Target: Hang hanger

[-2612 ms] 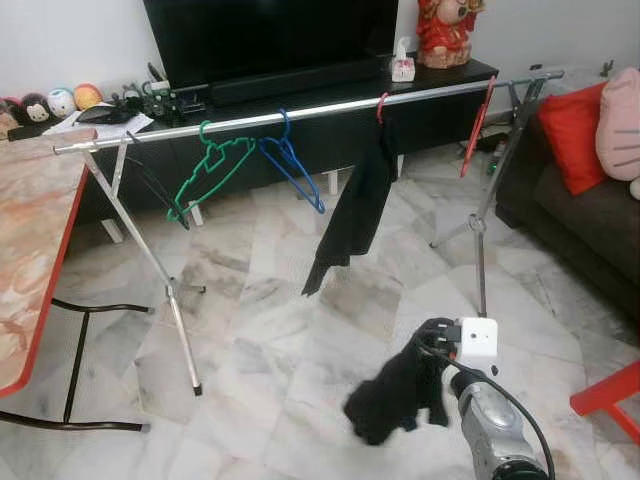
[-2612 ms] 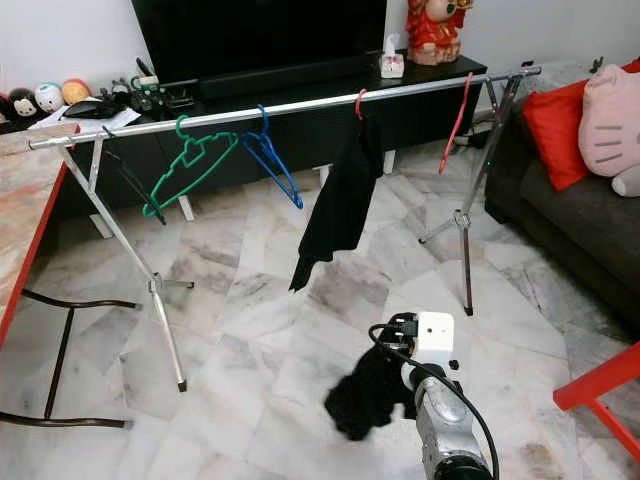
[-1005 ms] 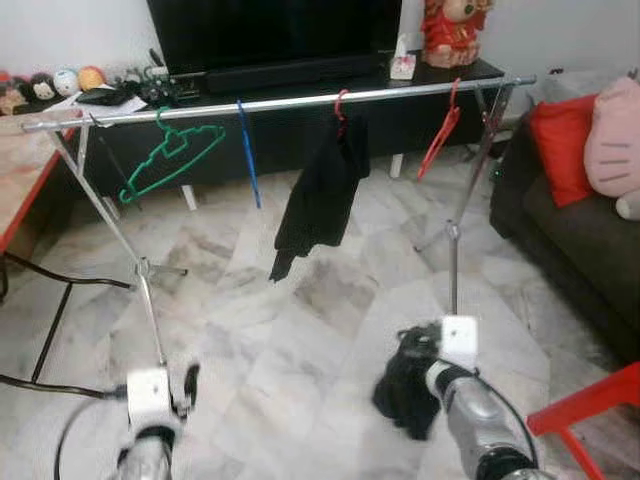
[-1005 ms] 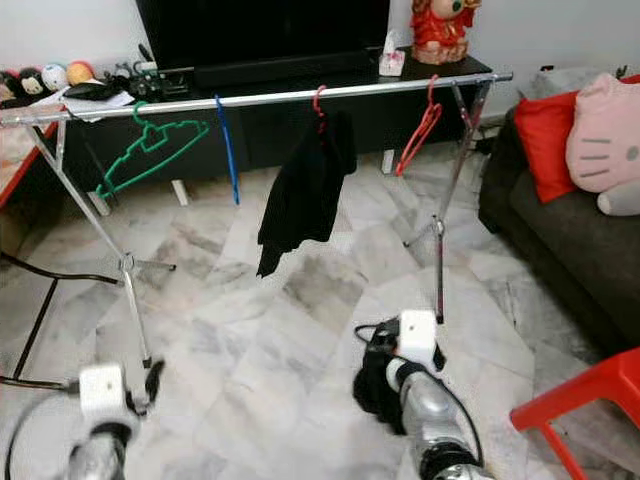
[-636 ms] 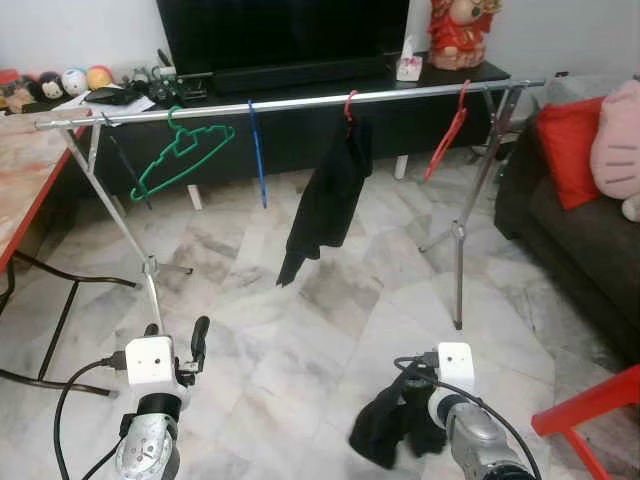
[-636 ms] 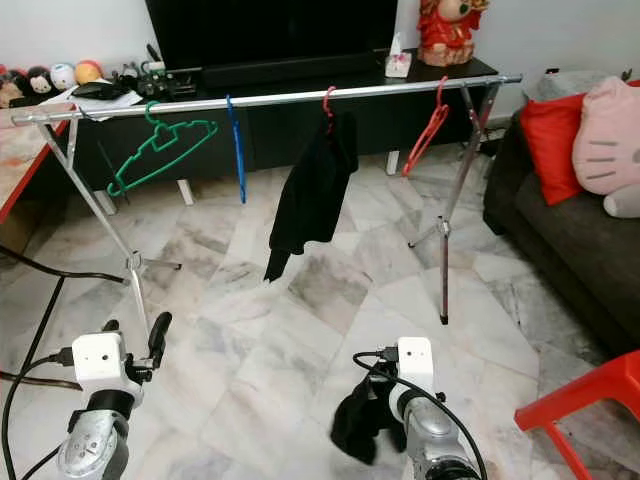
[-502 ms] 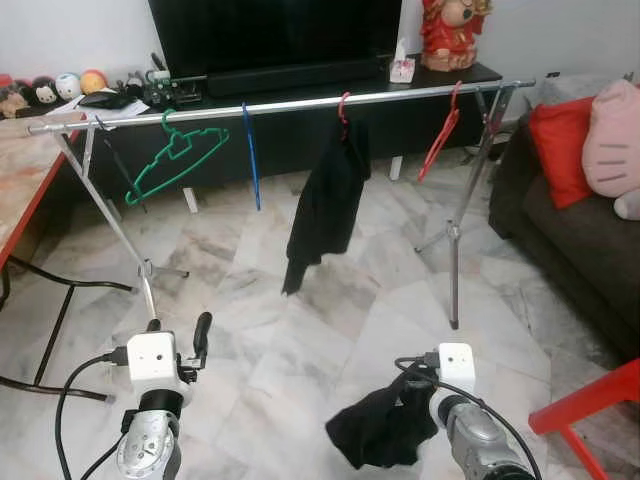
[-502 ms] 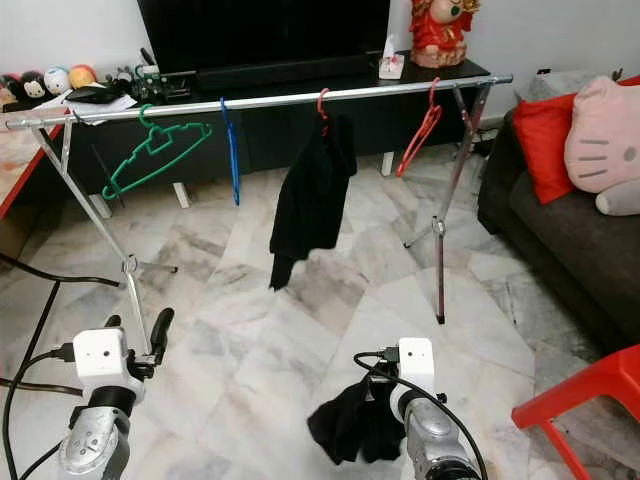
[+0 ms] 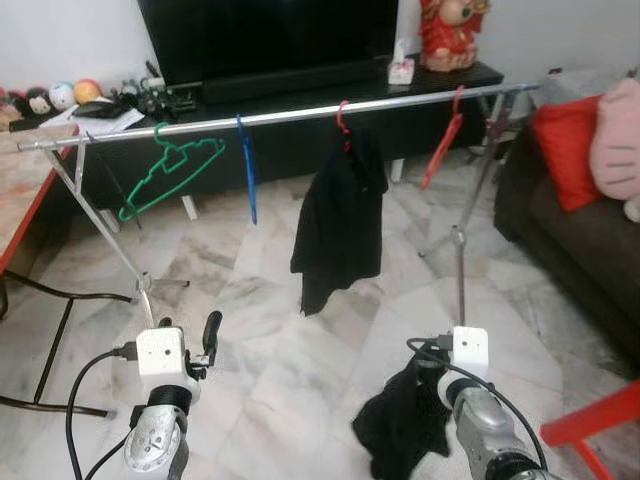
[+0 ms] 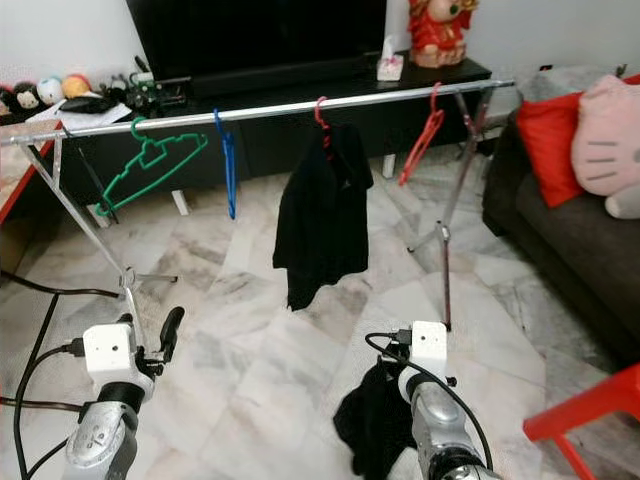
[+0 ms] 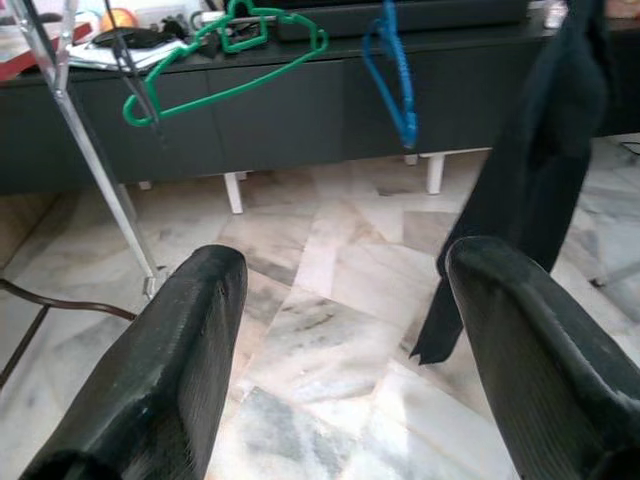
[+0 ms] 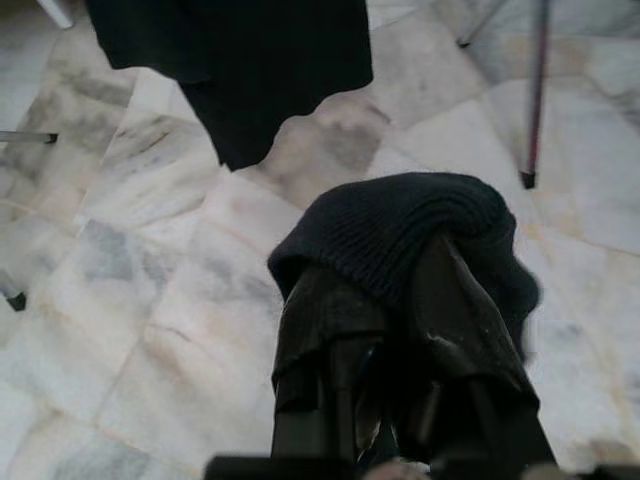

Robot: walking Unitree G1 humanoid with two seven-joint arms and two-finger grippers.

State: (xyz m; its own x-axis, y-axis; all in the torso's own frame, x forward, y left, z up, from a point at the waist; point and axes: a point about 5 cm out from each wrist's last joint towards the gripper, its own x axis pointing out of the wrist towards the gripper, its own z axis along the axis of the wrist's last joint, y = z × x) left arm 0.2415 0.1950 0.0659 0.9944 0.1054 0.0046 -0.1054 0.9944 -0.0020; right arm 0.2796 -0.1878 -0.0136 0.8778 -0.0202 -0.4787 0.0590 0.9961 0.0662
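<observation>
The metal rail (image 9: 290, 113) of the drying rack crosses the room in front, and along it hang a green hanger (image 9: 168, 170), a blue hanger (image 9: 246, 165), a black garment (image 9: 340, 225) on a red hook and a red hanger (image 9: 443, 145), with bare stretches of rail between them, the widest between the black garment and the red hanger. Below the rail the marble floor (image 9: 270, 340) lies open, and only the rack's slanted legs (image 9: 115, 240) at the left and its upright leg (image 9: 462, 255) at the right stand in the way. At the sides the room is closed by the red-edged surface (image 9: 20, 200) on the left and the dark sofa (image 9: 580, 240) on the right, and behind the rail stands the black TV cabinet (image 9: 300, 140).
</observation>
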